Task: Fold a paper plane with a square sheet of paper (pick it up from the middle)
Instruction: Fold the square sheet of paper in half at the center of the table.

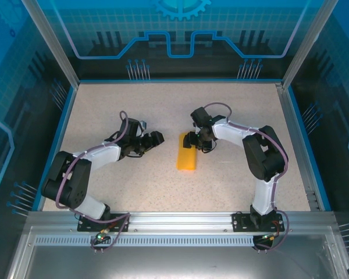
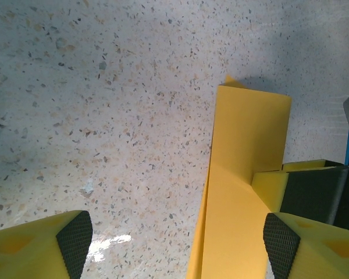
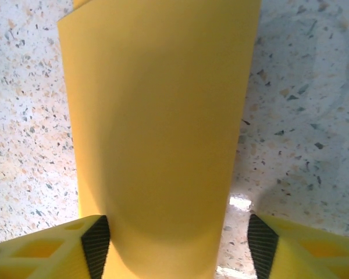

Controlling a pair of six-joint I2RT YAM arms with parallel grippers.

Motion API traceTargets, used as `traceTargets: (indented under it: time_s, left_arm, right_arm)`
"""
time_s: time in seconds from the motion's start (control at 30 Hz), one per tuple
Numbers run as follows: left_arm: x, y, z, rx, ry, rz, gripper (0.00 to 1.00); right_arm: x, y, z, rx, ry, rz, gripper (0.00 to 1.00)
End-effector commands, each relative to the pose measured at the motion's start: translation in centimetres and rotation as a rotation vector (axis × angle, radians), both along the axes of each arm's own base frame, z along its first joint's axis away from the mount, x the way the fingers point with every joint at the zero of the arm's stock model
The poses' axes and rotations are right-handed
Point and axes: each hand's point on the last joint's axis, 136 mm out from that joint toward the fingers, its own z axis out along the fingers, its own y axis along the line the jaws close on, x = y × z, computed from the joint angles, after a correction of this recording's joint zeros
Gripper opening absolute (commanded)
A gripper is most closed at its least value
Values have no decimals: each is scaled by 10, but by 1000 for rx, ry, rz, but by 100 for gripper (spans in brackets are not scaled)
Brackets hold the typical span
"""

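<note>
Top view: the sheet of paper (image 1: 186, 158), folded to a narrow orange strip, lies flat at the middle of the table (image 1: 104, 104). The left gripper (image 1: 155, 138) is just left of its far end and the right gripper (image 1: 192, 140) is at that far end. Left wrist view: jaws spread, pinching nothing, paper lying toward the right of the gap. Right wrist view: jaws spread astride the paper, not clamping it; the top layer looks slightly bowed. Judged light, limp, springy at the crease and slick on the tabletop. Best taken at a long edge near the middle, both layers together.
</note>
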Motion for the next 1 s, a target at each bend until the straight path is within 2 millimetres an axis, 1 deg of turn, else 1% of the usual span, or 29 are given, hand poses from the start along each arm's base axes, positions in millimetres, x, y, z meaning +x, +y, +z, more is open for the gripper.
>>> traceTargets:
  time_s: [0.0, 0.07, 0.1, 0.2, 0.3, 0.5, 0.63, 0.77, 0.97]
  left_arm:
    - [7, -11, 8, -34, -18, -28, 80]
    - [8, -15, 7, -61, -20, -34, 77]
    - [9, -16, 7, -73, -20, -34, 76]
    - [9, -21, 5, -102, 0, -39, 76]
    - [9, -27, 5, -121, 10, -58, 72]
    - [7, -43, 7, -142, 10, -111, 66]
    - [6, -51, 7, -151, 13, -136, 64]
    - [6, -60, 6, -162, 21, -161, 61]
    - [6, -68, 3, -171, 35, -181, 55]
  right_arm:
    - [-7, -2, -5, -9, 23, -34, 63]
    - [-6, -1, -7, -1, 18, -47, 59]
    - [-6, -2, -8, -2, 20, -55, 57]
    - [-6, -4, -12, -14, 31, -81, 56]
    - [-7, -8, -15, -31, 41, -110, 56]
    - [-12, -14, -27, -64, 100, -172, 58]
    - [-13, -18, -34, -88, 123, -205, 60]
    - [-17, -18, -42, -99, 151, -221, 62]
    - [-21, -20, -52, -125, 182, -226, 64]
